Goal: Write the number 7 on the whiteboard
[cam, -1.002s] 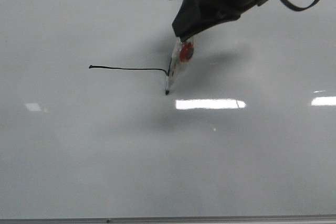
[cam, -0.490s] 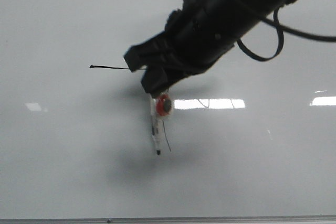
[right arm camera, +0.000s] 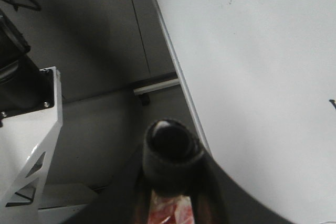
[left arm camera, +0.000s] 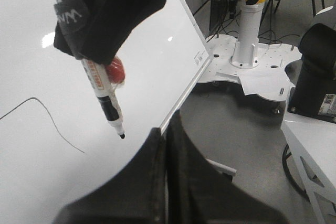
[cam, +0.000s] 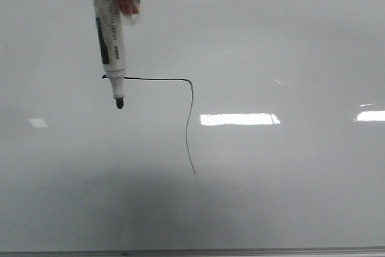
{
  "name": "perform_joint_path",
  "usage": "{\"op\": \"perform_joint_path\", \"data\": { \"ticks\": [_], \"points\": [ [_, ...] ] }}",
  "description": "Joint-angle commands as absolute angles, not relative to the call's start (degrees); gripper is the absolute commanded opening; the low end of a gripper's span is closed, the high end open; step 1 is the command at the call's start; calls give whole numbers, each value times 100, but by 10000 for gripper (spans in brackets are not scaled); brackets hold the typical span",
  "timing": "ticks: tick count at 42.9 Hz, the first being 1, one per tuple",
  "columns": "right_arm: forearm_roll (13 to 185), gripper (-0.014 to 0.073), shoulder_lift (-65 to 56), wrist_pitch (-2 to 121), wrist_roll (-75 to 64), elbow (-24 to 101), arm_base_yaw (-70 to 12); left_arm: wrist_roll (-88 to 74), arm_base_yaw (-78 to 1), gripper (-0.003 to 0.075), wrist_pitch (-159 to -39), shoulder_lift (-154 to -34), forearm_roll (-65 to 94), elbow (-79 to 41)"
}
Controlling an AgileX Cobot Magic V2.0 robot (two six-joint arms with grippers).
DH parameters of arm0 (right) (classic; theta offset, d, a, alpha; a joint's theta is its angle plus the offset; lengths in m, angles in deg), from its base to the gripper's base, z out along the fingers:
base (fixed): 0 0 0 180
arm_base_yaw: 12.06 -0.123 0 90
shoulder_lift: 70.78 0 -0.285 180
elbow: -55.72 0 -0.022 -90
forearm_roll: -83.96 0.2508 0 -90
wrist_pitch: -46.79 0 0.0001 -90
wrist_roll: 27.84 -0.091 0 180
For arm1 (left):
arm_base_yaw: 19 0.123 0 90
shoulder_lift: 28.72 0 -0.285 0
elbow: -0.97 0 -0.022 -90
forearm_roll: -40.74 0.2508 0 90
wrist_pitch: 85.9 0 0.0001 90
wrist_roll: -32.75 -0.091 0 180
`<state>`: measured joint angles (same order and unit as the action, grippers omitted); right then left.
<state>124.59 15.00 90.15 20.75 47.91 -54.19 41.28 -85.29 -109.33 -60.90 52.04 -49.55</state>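
Observation:
The number 7 (cam: 187, 126) is drawn in thin black line on the whiteboard (cam: 289, 179): a horizontal top stroke, a corner, and a wavy downstroke. Part of it shows in the left wrist view (left arm camera: 52, 121). My right gripper (left arm camera: 92, 51) is shut on a white marker (cam: 111, 40) with red tape. The marker hangs tip down in front of the left end of the top stroke. In the right wrist view the marker's wrapped black butt end (right arm camera: 169, 145) sits between the fingers. My left gripper (left arm camera: 166, 124) is shut and empty by the board's edge.
A thin grey frame strip (cam: 240, 251) runs along the board's lower edge. Bright rectangular light reflections (cam: 239, 119) lie on the board. Beyond the board's side edge (left arm camera: 186, 85) are a white robot pedestal (left arm camera: 247, 35) and grey floor. A white metal frame (right arm camera: 31, 129) stands beside the right arm.
The right gripper drew the downstroke towards the lower edge, then rose and moved left. Its arm has left the front view; only the marker shows, off the end of the stroke.

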Motion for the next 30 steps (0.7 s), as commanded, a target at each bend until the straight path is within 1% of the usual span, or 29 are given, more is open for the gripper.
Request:
{"op": "perform_joint_path", "data": {
  "ticks": [1, 3, 6, 8, 9, 11, 15, 23, 30],
  "points": [
    [12603, -60, 1296, 9074, 2171, 5039, -5456, 4220, -8530, 106, -10554, -6481, 5182, -4629],
    [12603, -60, 1296, 9141, 2171, 5039, -5487, 4220, -8530, 200, -10553, -6676, 5182, -4590],
    [12639, -60, 1296, 9266, 2254, 5039, -5566, 4220, -8530, 374, -10529, -6950, 5182, -4580],
    [12770, -60, 1292, 9381, 2406, 5039, -5613, 4220, -8530, 456, -10515, -7094, 5182, -4580],
    [12850, -60, 1292, 9428, 2491, 5039, -5633, 4220, -8530, 483, -10487, -7163, 5182, -4580],
    [13033, -60, 1284, 9537, 2627, 5039, -5668, 4220, -8530, 494, -10403, -7253, 5182, -4580],
    [13418, -60, 1244, 9756, 2963, 5039, -5707, 4220, -8530, 479, -10183, -7395, 5182, -4580],
    [14109, -60, 1075, 10017, 3474, 5039, -5721, 4220, -8530, 395, -9945, -7477, 5182, -4580],
    [14301, -60, 1055, 10162, 3606, 5033, -5721, 4220, -8530, 336, -9531, -7477, 5182, -4580]
  ]
}}
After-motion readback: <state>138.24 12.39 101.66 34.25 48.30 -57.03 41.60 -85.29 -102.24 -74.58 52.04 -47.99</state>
